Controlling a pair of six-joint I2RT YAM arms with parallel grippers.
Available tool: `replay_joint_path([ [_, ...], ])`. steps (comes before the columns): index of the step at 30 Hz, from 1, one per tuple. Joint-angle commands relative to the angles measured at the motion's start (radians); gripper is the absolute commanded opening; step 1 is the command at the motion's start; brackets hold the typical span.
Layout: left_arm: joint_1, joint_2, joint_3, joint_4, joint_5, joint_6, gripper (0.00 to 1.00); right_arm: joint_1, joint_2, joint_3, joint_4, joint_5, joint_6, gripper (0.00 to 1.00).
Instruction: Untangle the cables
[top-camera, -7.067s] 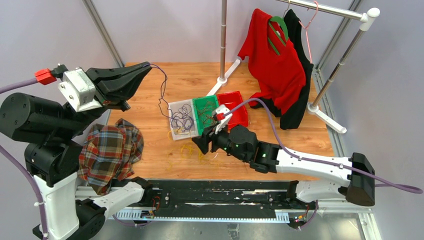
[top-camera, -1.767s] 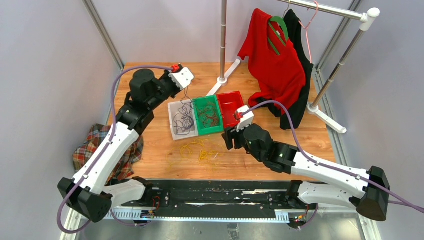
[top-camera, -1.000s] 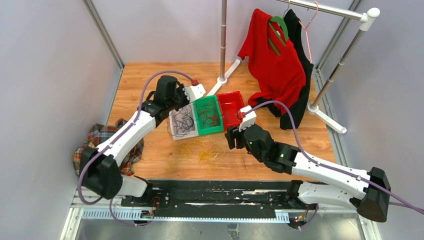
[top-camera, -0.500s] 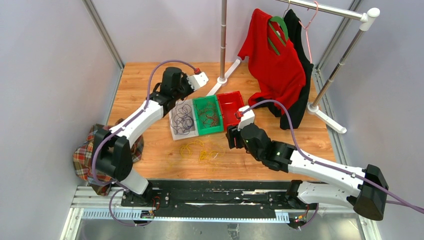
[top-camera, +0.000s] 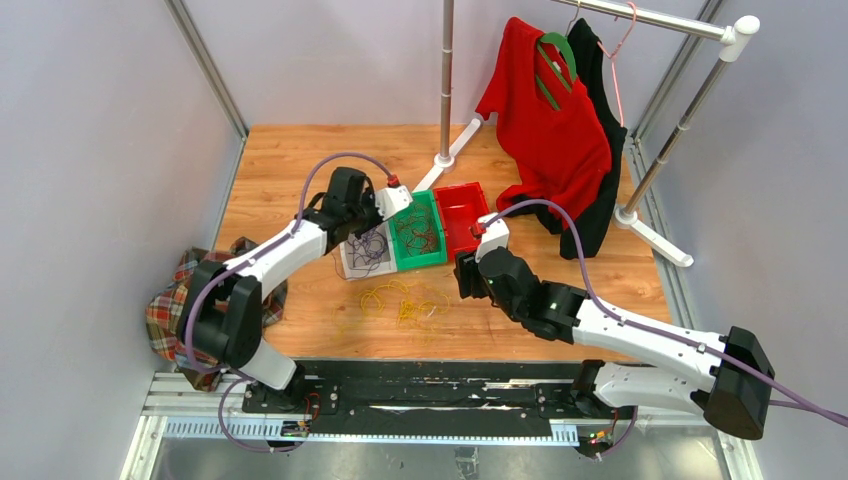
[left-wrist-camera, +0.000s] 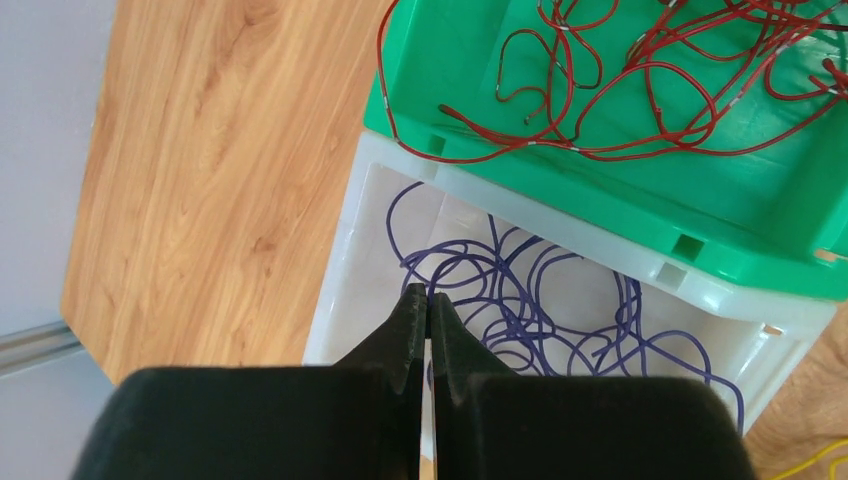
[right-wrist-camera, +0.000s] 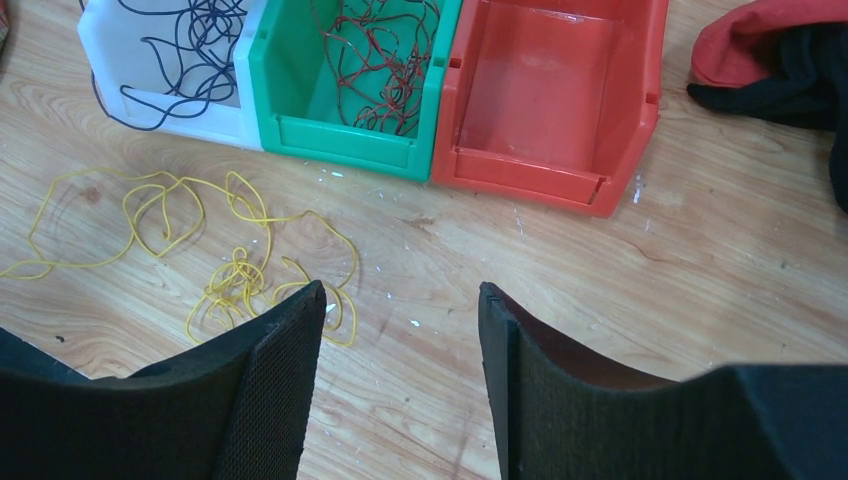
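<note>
Room: grey walls around a light wooden desk (top-camera: 290, 160), seen from above.
Far left: a crumpled plaid cloth (top-camera: 170, 305) hangs at the desk's edge, well apart from the work.
Left fingers (left-wrist-camera: 427, 298): the black tips are pressed together over the coils in the translucent white plastic bin (left-wrist-camera: 337, 280). A purple strand is pinched between them.
White bin: the thin, floppy dark purple cables (left-wrist-camera: 520, 310) lie coiled here in overlapping loops. In the right wrist view one loop hangs over the bin's wall onto the desk.
Risk at the white bin: the tips sit just above the coils, so a lift or sideways sweep could hook another loop. That would drag the whole bundle out over the rim.
Green plastic bin (left-wrist-camera: 600, 215): it touches the white bin and holds the thin red-brown cables (left-wrist-camera: 620, 100). One strand rides up along its left rim.
Risk at the green bin: a nudge from the left arm could tip that strand into the purple pile and mix the colours again.
Desk in front of the bins: the thin yellow cables (right-wrist-camera: 235, 275) sprawl loose, with a tight knot at their middle. This colour looks unsorted.
Risk with the yellow: pinching at the knot and pulling would probably tighten it. The strands lie flat, so the tips may scrape wood and miss.
Red plastic bin (right-wrist-camera: 545, 170): it holds no cables and stands just right of the green one.
Right fingers (right-wrist-camera: 400, 295): spread wide and holding nothing, above bare desk just right of the yellow cables.
Far right: a red shirt (top-camera: 550, 120) on a metal clothes rack (top-camera: 680, 120), clear of both arms.
</note>
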Motion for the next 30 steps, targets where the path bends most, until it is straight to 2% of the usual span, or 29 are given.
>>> replay_joint_path([
  [1, 0.003, 0.065, 0.052, -0.011, -0.006, 0.021, 0.0, -0.013, -0.011, -0.005, -0.019, 0.008, 0.03, 0.57],
  [6, 0.002, 0.162, 0.111, 0.018, -0.041, 0.026, 0.0, -0.012, -0.011, -0.005, -0.025, 0.018, 0.026, 0.57],
  [9, 0.003, 0.21, 0.178, -0.039, -0.049, 0.014, 0.02, -0.013, -0.008, 0.0, -0.026, 0.02, 0.026, 0.56],
  [10, 0.003, 0.221, 0.208, -0.091, -0.057, 0.0, 0.07, -0.013, -0.008, 0.003, -0.026, 0.019, 0.027, 0.56],
  [13, 0.004, 0.213, 0.269, -0.188, -0.069, -0.016, 0.32, -0.013, -0.007, 0.013, -0.027, 0.009, 0.025, 0.55],
  [17, 0.007, 0.125, 0.295, -0.278, -0.031, -0.018, 0.51, -0.013, -0.006, 0.021, -0.033, -0.006, 0.024, 0.55],
  [20, 0.011, 0.07, 0.342, -0.37, 0.002, -0.028, 0.74, -0.013, -0.01, 0.031, -0.044, -0.007, 0.027, 0.54],
  [22, 0.018, 0.039, 0.383, -0.436, 0.014, -0.021, 0.84, -0.013, -0.012, 0.046, -0.065, -0.025, 0.027, 0.54],
  [26, 0.083, -0.039, 0.402, -0.541, 0.087, -0.047, 0.92, -0.013, -0.026, 0.064, -0.103, -0.043, 0.031, 0.54],
  [30, 0.167, -0.144, 0.261, -0.574, 0.174, -0.02, 0.94, -0.013, -0.043, 0.063, -0.112, -0.048, 0.044, 0.54],
])
